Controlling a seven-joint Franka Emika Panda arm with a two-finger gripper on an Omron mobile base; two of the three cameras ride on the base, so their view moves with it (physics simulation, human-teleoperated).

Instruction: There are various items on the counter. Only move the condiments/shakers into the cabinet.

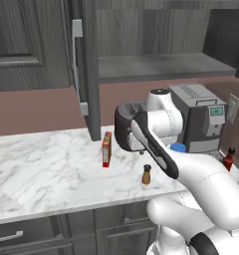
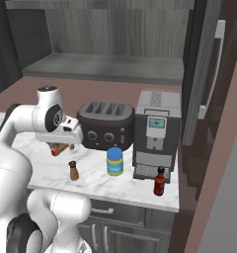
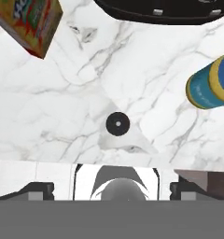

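My gripper [image 3: 112,188] hangs open above the counter [image 1: 47,169], fingertips wide apart with nothing between them. The small brown shaker [image 3: 117,124] stands straight below it, seen from the top as a dark round cap. It stands upright near the counter's front edge [image 1: 146,174] [image 2: 73,170]. The blue-lidded jar [image 2: 115,161] [image 3: 209,84] stands to its right, in front of the toaster. The dark red bottle [image 2: 160,181] [image 1: 228,159] stands by the coffee machine. The cabinet [image 1: 161,67] above is open, its grey shelf bare.
A red-orange box [image 1: 106,149] [image 3: 30,23] stands upright left of the shaker. A dark toaster [image 2: 105,125] and a grey coffee machine [image 2: 156,133] stand against the back wall. The cabinet door [image 1: 79,64] hangs open over the counter. My arm hides part of the jar in the left base view.
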